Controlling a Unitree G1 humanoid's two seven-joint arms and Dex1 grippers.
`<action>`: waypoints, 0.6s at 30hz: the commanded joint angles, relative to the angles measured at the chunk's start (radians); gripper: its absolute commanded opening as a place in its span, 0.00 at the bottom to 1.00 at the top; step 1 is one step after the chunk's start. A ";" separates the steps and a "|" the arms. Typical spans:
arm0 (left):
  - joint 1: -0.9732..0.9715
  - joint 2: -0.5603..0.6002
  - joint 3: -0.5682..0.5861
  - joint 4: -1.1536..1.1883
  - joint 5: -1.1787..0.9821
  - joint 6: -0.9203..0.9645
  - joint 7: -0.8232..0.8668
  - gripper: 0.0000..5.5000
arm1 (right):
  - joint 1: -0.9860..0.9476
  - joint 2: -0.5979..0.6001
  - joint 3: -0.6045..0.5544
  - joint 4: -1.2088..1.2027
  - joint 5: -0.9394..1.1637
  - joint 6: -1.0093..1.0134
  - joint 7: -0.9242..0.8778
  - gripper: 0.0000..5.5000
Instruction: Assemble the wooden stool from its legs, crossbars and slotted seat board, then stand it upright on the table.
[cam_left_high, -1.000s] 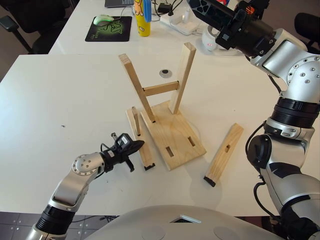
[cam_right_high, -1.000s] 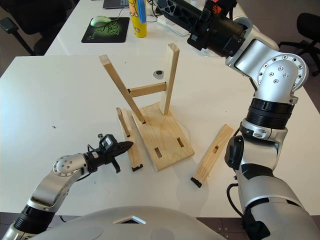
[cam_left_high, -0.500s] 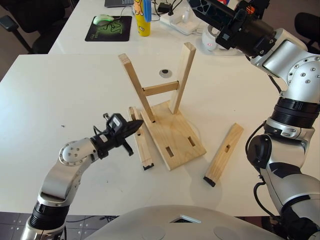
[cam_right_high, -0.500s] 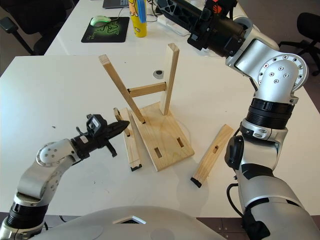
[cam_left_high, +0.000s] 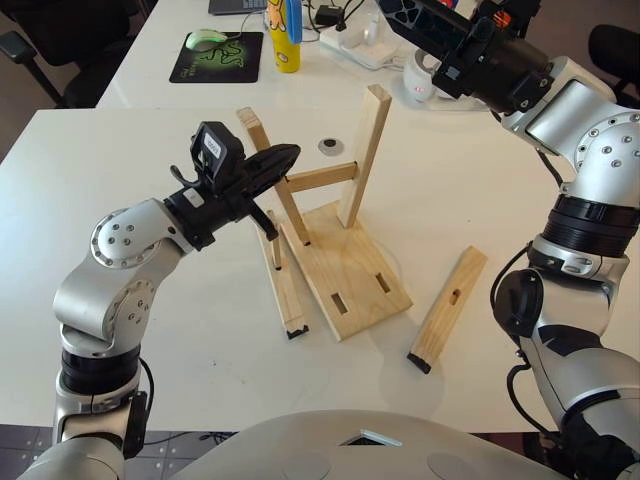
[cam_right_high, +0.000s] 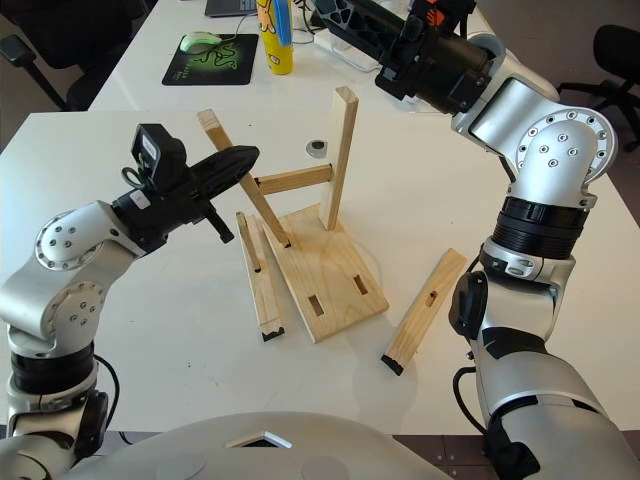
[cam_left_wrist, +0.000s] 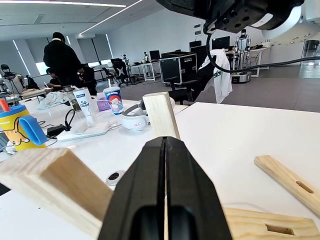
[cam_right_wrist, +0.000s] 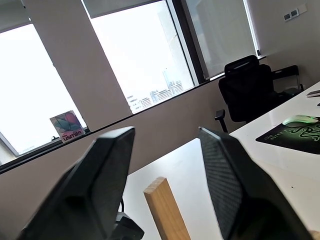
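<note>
Left eye view: slotted seat board (cam_left_high: 350, 275) lies flat mid-table, with two legs and a crossbar (cam_left_high: 322, 178) standing in it. I see my left gripper (cam_left_high: 290, 153), fingers pressed together, tip at the leaning leg (cam_left_high: 293, 210) just above the crossbar; contact unclear. Right gripper (cam_right_wrist: 166, 137), fingers apart, hangs above the straighter leg (cam_left_high: 365, 150). One loose leg (cam_left_high: 448, 308) lies right of the board.

Pale wood seat board (cam_left_high: 352, 258), white table (cam_left_high: 120, 170), yellow bottle (cam_left_high: 287, 55)
</note>
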 joint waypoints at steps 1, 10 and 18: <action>-0.110 -0.022 -0.021 0.070 0.020 -0.027 -0.007 0.00 | 0.000 0.009 -0.001 -0.010 0.011 -0.001 -0.008 0.43; -0.244 -0.099 -0.036 0.116 -0.002 -0.015 0.015 0.00 | -0.006 0.011 0.001 -0.003 0.009 -0.001 -0.004 0.43; -0.080 -0.117 -0.123 0.195 0.061 -0.021 0.021 0.00 | -0.005 0.014 0.002 -0.003 0.010 0.001 -0.006 0.43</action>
